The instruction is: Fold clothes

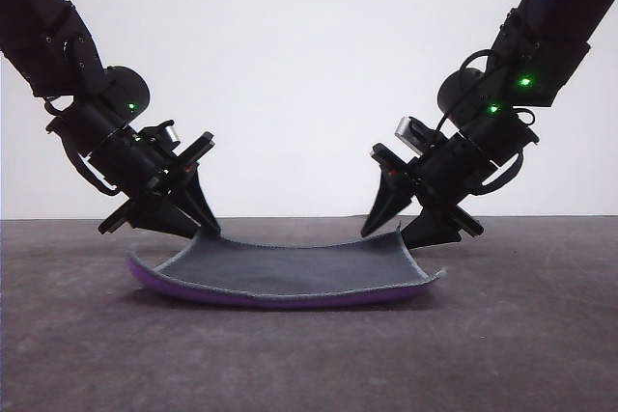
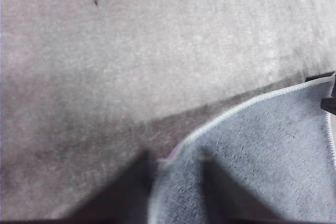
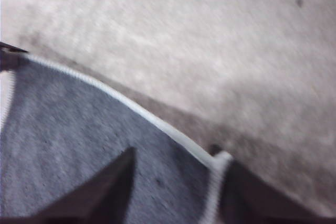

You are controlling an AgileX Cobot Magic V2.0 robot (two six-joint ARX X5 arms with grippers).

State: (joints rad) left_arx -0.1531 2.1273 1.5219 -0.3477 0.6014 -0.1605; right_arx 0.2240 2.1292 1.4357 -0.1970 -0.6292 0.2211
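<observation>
The clothes are one thick square cloth (image 1: 290, 272), dark grey face up, with purple showing along its near underside. It lies on the table, and its two far corners are raised. My left gripper (image 1: 208, 229) is shut on the far left corner and my right gripper (image 1: 401, 231) on the far right corner. In the left wrist view, the left gripper (image 2: 176, 156) straddles the light stitched corner of the cloth (image 2: 262, 150). The right wrist view shows the right gripper (image 3: 178, 158) astride the other corner of the cloth (image 3: 63, 129). The near edge rests on the table.
The cloth lies on a grey-brown felt-like table (image 1: 309, 364), with a plain white wall (image 1: 309, 65) behind it. Both dark arms slope down from the upper corners towards the cloth.
</observation>
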